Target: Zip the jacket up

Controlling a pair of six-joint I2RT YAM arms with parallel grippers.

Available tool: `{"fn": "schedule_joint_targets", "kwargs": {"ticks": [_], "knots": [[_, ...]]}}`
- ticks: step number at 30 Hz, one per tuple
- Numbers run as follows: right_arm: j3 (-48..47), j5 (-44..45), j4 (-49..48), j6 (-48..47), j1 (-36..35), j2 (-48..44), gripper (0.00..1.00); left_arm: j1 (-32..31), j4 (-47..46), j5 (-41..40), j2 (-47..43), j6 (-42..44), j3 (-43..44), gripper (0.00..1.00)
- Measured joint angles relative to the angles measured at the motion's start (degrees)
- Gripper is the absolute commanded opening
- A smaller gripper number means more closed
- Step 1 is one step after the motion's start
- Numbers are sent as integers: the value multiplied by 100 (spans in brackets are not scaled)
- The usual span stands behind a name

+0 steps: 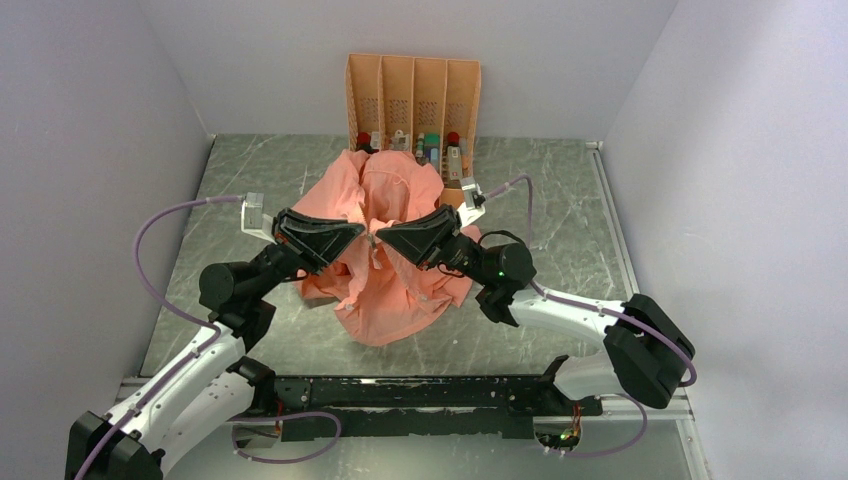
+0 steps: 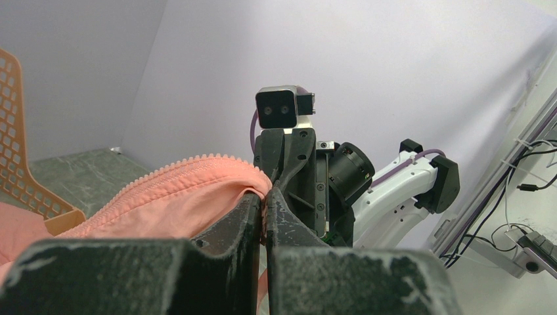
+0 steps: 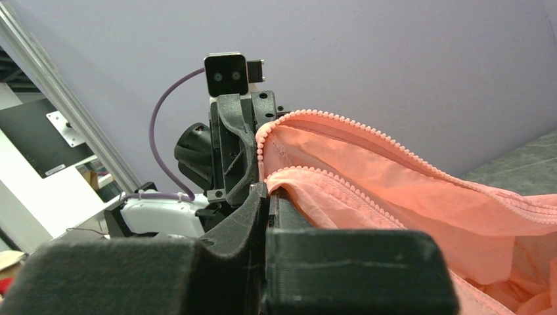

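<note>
The salmon-pink jacket lies bunched in the middle of the table, lifted at its centre. My left gripper and right gripper meet tip to tip above it, each shut on a zipper edge. In the left wrist view my left gripper pinches pink fabric with a row of zipper teeth running off to the left. In the right wrist view my right gripper pinches the jacket edge, and two rows of zipper teeth run off to the right. The zipper slider is hidden.
An orange perforated four-slot rack with small bottles stands at the back of the table, just behind the jacket. Grey walls close in the left, right and back. A black rail runs along the near edge between the arm bases.
</note>
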State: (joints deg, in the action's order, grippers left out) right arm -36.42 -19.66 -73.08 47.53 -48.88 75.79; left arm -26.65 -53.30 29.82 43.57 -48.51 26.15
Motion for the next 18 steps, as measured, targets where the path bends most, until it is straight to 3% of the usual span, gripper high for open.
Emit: {"fn": "schedule_joint_targets", "kwargs": {"ticks": [18], "knots": [[0,39,9,-155,-31,0,0,0,138,0,-157,76,0,8]]}}
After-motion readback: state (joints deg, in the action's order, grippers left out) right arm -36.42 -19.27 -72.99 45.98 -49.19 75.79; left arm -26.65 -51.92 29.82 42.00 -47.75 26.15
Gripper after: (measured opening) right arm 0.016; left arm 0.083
